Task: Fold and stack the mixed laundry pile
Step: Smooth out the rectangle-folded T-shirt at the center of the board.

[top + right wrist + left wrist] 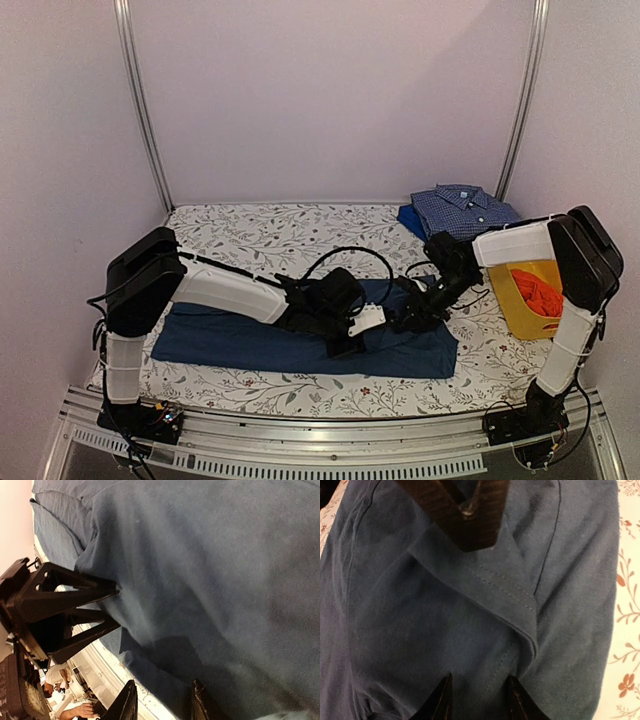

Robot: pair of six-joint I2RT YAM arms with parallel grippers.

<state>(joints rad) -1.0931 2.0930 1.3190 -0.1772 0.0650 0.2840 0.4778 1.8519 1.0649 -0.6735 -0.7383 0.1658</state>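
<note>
Starting at the bottom of the overhead view, the two arm bases are bolted to the metal rail [330,440], one at lower left and one at lower right. Just past that, the navy garment [250,345] lies spread flat across the lower middle of the floral table cover [260,235], running from left of centre to right of centre.

Both arms reach in and meet over the garment's right half. The left gripper [480,702] sits low on the cloth. Its wrist view shows the fingertips a bit apart with a stitched fold ridge running down into the gap (whether it's actually pinched, can't tell). The right gripper [162,702] is right beside it, pointing in from the opposite side. Its fingertips are also somewhat apart over navy fabric near the garment's edge, and it's impossible to say if it has hold of anything.

Further back at the right edge, a yellow basket [510,305] has a red-orange cloth [535,288] bunched inside. In the upper right of the table, the blue check shirt [462,208] sits folded, collar up, on top of another blue piece [410,218].
</note>
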